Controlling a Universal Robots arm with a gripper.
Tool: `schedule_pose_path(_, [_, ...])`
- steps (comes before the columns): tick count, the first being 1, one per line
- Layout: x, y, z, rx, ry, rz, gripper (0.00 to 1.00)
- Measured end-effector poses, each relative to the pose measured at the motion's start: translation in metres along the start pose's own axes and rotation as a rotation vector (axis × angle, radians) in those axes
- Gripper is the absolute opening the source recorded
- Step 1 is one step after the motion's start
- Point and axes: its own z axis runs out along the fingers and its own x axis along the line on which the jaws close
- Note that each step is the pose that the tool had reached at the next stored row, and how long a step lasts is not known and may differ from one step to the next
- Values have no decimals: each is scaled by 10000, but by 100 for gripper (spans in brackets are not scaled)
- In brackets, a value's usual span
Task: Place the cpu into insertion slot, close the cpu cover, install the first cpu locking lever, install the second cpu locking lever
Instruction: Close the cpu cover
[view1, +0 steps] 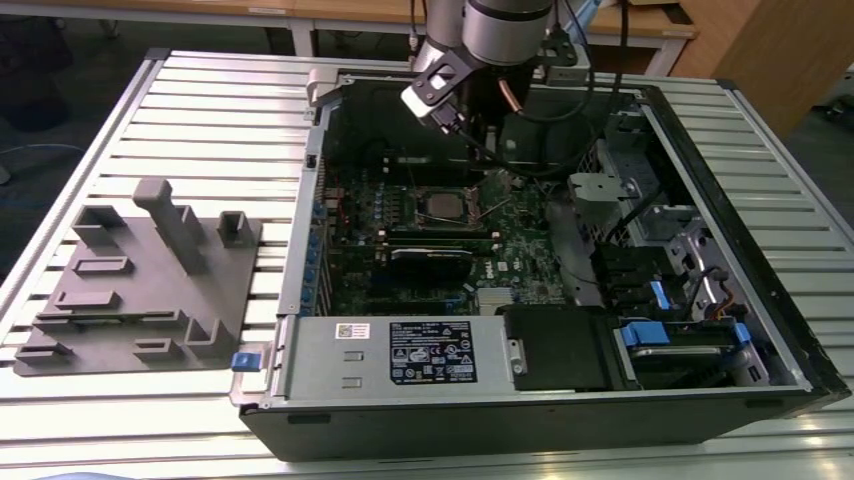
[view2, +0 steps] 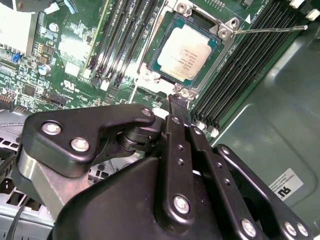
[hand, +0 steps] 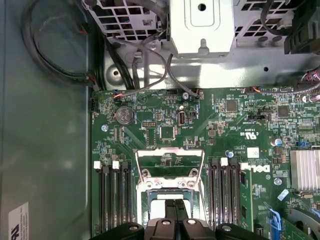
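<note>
— Starting big, what lies on the table (view1: 200, 110)?

— An open computer case (view1: 534, 425), laid on its side across the slatted top. A grey fixture tray (view1: 134, 290) sits beside it, at the exterior view's left.

— And the arm (view1: 505, 30)?

— It reaches down into the case, over the green motherboard (hand: 235, 125).

— Where is the cpu (view2: 184, 52)?

— Lying flat in the insertion slot (view2: 146, 75), silvery top up, with long black memory slots (view2: 117, 40) along two sides of the socket.

— Is the cpu cover (hand: 170, 151) down?

— No. In the first wrist view it is tipped up off the socket, and the board shows through its window.

— The levers?

— One thin locking lever (view2: 270, 30) stands out from a corner of the socket, across the memory slots.

— How do the jaws stand?

— The gripper (view2: 177, 100) has its jaws pressed together with nothing between them. Its tip shows against the socket area. Whether it touches the metal there I cannot tell.
</note>
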Motion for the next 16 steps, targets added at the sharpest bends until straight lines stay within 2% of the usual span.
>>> schedule_pose_path(7, [12,113,6,-1,1,0,11])
schedule_pose_path(16, [27,320,16,0,-2,0,11])
